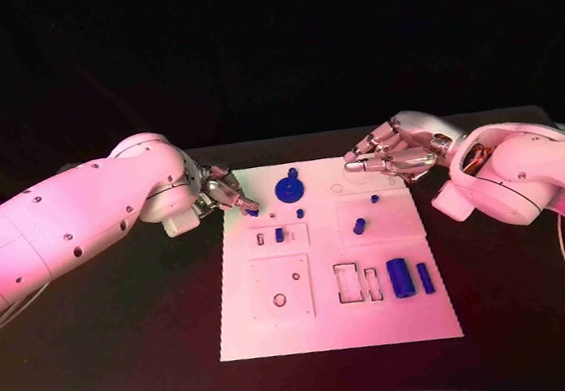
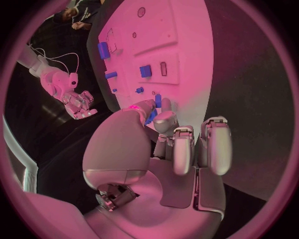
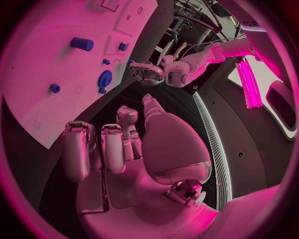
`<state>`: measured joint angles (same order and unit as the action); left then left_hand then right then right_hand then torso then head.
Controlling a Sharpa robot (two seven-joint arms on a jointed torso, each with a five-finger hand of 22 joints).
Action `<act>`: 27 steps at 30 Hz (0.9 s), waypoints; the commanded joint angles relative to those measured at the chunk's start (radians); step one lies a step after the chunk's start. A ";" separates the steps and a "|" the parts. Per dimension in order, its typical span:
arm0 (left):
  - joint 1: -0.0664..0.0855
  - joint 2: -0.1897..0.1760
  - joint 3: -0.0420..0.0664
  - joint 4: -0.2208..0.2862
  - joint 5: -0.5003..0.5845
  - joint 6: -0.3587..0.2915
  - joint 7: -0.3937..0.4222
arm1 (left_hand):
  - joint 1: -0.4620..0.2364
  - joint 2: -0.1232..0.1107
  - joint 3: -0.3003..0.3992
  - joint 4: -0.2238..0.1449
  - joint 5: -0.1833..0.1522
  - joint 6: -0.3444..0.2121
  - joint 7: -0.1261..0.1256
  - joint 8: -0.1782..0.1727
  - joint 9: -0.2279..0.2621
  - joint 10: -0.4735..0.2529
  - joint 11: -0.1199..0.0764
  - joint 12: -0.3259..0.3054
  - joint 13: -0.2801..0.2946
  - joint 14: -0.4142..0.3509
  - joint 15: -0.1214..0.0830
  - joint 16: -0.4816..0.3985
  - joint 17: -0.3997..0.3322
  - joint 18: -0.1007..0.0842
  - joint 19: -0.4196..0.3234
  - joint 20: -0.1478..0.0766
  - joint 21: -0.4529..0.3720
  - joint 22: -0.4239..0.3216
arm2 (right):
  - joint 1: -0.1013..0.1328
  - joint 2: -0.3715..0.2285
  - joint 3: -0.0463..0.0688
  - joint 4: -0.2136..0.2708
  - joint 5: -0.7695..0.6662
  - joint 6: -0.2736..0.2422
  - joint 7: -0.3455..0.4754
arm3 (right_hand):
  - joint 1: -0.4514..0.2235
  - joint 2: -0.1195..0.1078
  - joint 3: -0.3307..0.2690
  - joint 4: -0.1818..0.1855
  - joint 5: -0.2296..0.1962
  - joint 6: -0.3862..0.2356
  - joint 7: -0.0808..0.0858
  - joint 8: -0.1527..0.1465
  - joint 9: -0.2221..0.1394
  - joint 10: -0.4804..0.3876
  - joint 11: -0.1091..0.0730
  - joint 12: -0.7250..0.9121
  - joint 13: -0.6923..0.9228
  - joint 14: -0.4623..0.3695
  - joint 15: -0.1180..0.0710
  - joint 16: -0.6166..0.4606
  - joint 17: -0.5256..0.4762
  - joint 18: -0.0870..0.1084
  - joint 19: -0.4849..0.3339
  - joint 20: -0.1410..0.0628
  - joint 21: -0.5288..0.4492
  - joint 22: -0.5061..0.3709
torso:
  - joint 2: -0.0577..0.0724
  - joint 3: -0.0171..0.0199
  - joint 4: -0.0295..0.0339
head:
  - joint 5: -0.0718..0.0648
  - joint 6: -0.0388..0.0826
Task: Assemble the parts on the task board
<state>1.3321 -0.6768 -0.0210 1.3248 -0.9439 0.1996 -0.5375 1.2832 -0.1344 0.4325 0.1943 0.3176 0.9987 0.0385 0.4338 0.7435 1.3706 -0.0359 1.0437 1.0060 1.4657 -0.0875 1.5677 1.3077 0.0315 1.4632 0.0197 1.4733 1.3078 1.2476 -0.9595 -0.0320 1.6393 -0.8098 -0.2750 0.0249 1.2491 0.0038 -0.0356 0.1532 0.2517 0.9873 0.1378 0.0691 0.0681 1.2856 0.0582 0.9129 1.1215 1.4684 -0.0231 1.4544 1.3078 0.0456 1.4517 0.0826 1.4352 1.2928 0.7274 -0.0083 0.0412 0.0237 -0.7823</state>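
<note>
White task board (image 1: 336, 328), edges partly obstructed

Table: black table (image 1: 121, 362), spanning left to right in the near scene.
Background: darkness beyond the table's far edge.
Light: bright pink strip light (image 3: 248, 82) in the room.
</note>
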 commanded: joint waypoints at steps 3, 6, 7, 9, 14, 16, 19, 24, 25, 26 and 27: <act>-0.017 -0.028 -0.010 0.051 -0.043 -0.051 0.058 | -0.011 0.001 0.137 -0.132 0.004 0.008 -0.003 0.007 0.002 0.009 0.000 0.007 0.001 0.105 -0.002 0.003 0.263 -0.007 0.071 -0.003 0.005 0.197 | -0.001 0.001 0.000 -0.001 -0.001 0.017 0.005 | 0.006 0.005 -0.006 0.000 0.003 0.005 0.002 0.001 0.002 -0.005 -0.006 0.002 -0.001 0.064 -0.001 -0.004 0.086 0.013 -0.008 -0.002 -0.005 -0.001 | -0.001 -0.0008 0.0017 | 0.003 -0.002; -0.030 -0.037 -0.013 0.066 -0.072 -0.061 0.063 | -0.013 -0.001 0.142 -0.136 0.006 0.010 -0.004 0.007 0.003 0.010 -0.001 0.007 0.001 0.105 -0.002 0.003 0.263 -0.007 0.071 -0.004 0.005 0.198 | -0.001 0.003 -0.001 -0.002 0.000 0.017 0.005 | 0.006 0.005 -0.006 0.000 0.003 0.005 0.002 0.001 0.002 -0.005 -0.006 0.002 -0.001 0.064 -0.001 -0.004 0.086 0.013 -0.008 -0.002 -0.005 -0.001 | -0.003 -0.0014 0.0034 | 0.004 -0.003; -0.034 -0.038 -0.014 0.070 -0.080 -0.062 0.064 | -0.013 -0.002 0.142 -0.136 0.006 0.010 -0.004 0.007 0.003 0.011 -0.001 0.007 0.001 0.105 -0.002 0.003 0.263 -0.007 0.071 -0.004 0.006 0.198 | -0.001 0.003 -0.001 -0.002 0.000 0.017 0.005 | 0.006 0.005 -0.006 0.000 0.003 0.005 0.002 0.001 0.002 -0.005 -0.006 0.002 -0.001 0.064 -0.001 -0.004 0.086 0.013 -0.008 -0.002 -0.005 -0.001 | -0.003 -0.0017 0.0037 | 0.003 -0.003; -0.039 -0.039 -0.015 0.075 -0.094 -0.060 0.063 | -0.013 -0.002 0.142 -0.136 0.006 0.010 -0.004 0.007 0.003 0.011 -0.001 0.007 0.001 0.105 -0.002 0.003 0.263 -0.007 0.071 -0.004 0.006 0.198 | -0.001 0.004 -0.001 -0.003 0.001 0.017 0.006 | 0.006 0.005 -0.006 0.000 0.003 0.005 0.002 0.001 0.002 -0.005 -0.006 0.002 -0.001 0.064 -0.001 -0.004 0.086 0.013 -0.008 -0.002 -0.005 -0.001 | -0.004 -0.0034 0.0042 | 0.001 -0.003; -0.044 -0.039 -0.016 0.079 -0.121 -0.055 0.060 | -0.014 -0.003 0.146 -0.138 0.007 0.011 -0.004 0.007 0.004 0.012 -0.001 0.008 0.002 0.105 -0.002 0.003 0.263 -0.007 0.071 -0.004 0.006 0.198 | -0.003 0.007 -0.002 -0.006 0.001 0.017 0.006 | 0.006 0.005 -0.006 0.000 0.003 0.005 0.002 0.001 0.002 -0.005 -0.006 0.002 -0.001 0.064 -0.001 -0.004 0.086 0.013 -0.008 -0.002 -0.005 -0.001 | -0.002 -0.0013 0.0011 | 0.005 -0.004; -0.046 -0.038 -0.016 0.080 -0.126 -0.053 0.060 | -0.014 -0.003 0.146 -0.138 0.007 0.011 -0.004 0.007 0.004 0.012 -0.001 0.008 0.002 0.105 -0.002 0.003 0.263 -0.007 0.071 -0.004 0.006 0.198 | -0.003 0.008 -0.002 -0.006 0.001 0.017 0.006 | 0.006 0.005 -0.006 0.000 0.003 0.005 0.002 0.001 0.002 -0.005 -0.006 0.002 -0.001 0.064 -0.001 -0.004 0.086 0.013 -0.008 -0.002 -0.005 -0.001 | -0.002 -0.0017 0.0021 | 0.003 -0.006; -0.047 -0.036 -0.016 0.081 -0.129 -0.048 0.058 | -0.016 -0.005 0.150 -0.141 0.009 0.012 -0.004 0.007 0.006 0.013 -0.002 0.011 0.005 0.105 -0.002 0.003 0.263 -0.008 0.072 -0.004 0.007 0.199 | -0.004 0.008 -0.002 -0.006 0.002 0.017 0.006 | 0.006 0.005 -0.006 0.000 0.003 0.005 0.002 0.001 0.002 -0.005 -0.006 0.002 -0.001 0.064 -0.001 -0.004 0.086 0.013 -0.008 -0.002 -0.005 -0.001 | -0.002 -0.0021 0.0030 | 0.003 -0.007; -0.048 -0.034 -0.016 0.082 -0.132 -0.029 0.054 | -0.017 -0.005 0.151 -0.142 0.009 0.012 -0.004 0.007 0.006 0.013 -0.002 0.011 0.005 0.105 -0.002 0.003 0.263 -0.008 0.072 -0.004 0.007 0.199 | -0.005 0.009 -0.002 -0.007 0.002 0.018 0.006 | 0.006 0.005 -0.006 0.000 0.003 0.005 0.002 0.001 0.002 -0.005 -0.006 0.002 -0.001 0.064 -0.001 -0.004 0.086 0.013 -0.008 -0.002 -0.005 -0.001 | -0.002 -0.0015 0.0034 | 0.002 -0.010; -0.048 -0.034 -0.016 0.082 -0.133 -0.023 0.053 | -0.017 -0.006 0.152 -0.143 0.010 0.013 -0.004 0.007 0.006 0.014 -0.002 0.010 0.004 0.105 -0.002 0.003 0.263 -0.008 0.072 -0.004 0.008 0.200 | -0.005 0.009 -0.002 -0.007 0.002 0.018 0.006 | 0.007 0.005 -0.007 0.001 0.003 0.005 0.002 0.001 0.002 -0.005 -0.006 0.001 -0.002 0.064 -0.001 -0.004 0.085 0.013 -0.009 -0.002 -0.006 -0.002 | -0.002 -0.0007 0.0029 | 0.003 -0.011; -0.048 -0.034 -0.016 0.083 -0.133 -0.018 0.051 | -0.018 -0.007 0.154 -0.144 0.011 0.013 -0.004 0.007 0.007 0.014 -0.002 0.010 0.004 0.105 -0.002 0.003 0.263 -0.008 0.072 -0.004 0.008 0.200 | -0.005 0.009 -0.002 -0.007 0.002 0.018 0.006 | 0.007 0.005 -0.008 0.001 0.003 0.005 0.002 0.001 0.002 -0.006 -0.006 0.001 -0.002 0.064 -0.001 -0.005 0.085 0.013 -0.009 -0.002 -0.006 -0.003 | -0.002 -0.0007 0.0029 | 0.004 -0.011; -0.048 -0.034 -0.016 0.083 -0.133 -0.012 0.050 | -0.020 -0.009 0.157 -0.146 0.013 0.014 -0.004 0.006 0.008 0.015 -0.002 0.011 0.005 0.105 -0.003 0.003 0.263 -0.008 0.072 -0.005 0.008 0.200 | -0.005 0.009 -0.002 -0.007 0.002 0.018 0.006 | 0.007 0.005 -0.008 0.001 0.003 0.005 0.002 0.001 0.002 -0.006 -0.006 0.001 -0.002 0.064 -0.001 -0.005 0.085 0.013 -0.009 -0.002 -0.006 -0.003 | -0.002 -0.0009 0.0028 | 0.004 -0.012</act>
<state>1.2847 -0.7132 -0.0374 1.4047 -1.0609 0.1563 -0.4930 1.2697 -0.1478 0.4518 0.1802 0.3247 1.0043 0.0371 0.4369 0.7491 1.3778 -0.0360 1.0488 1.0101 1.4657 -0.0875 1.5678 1.3074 0.0314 1.4632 0.0198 1.4784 1.3076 1.2437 -0.9516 -0.0340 1.6323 -0.8075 -0.2716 0.0248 1.2491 0.0038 -0.0356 0.1531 0.2517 0.9872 0.1377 0.0691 0.0681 1.2820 0.0546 0.9129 1.1201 1.4683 -0.0231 1.4544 1.3075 0.0455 1.4480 0.0789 1.4352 1.2906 0.7254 -0.0097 0.0439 0.0259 -0.7926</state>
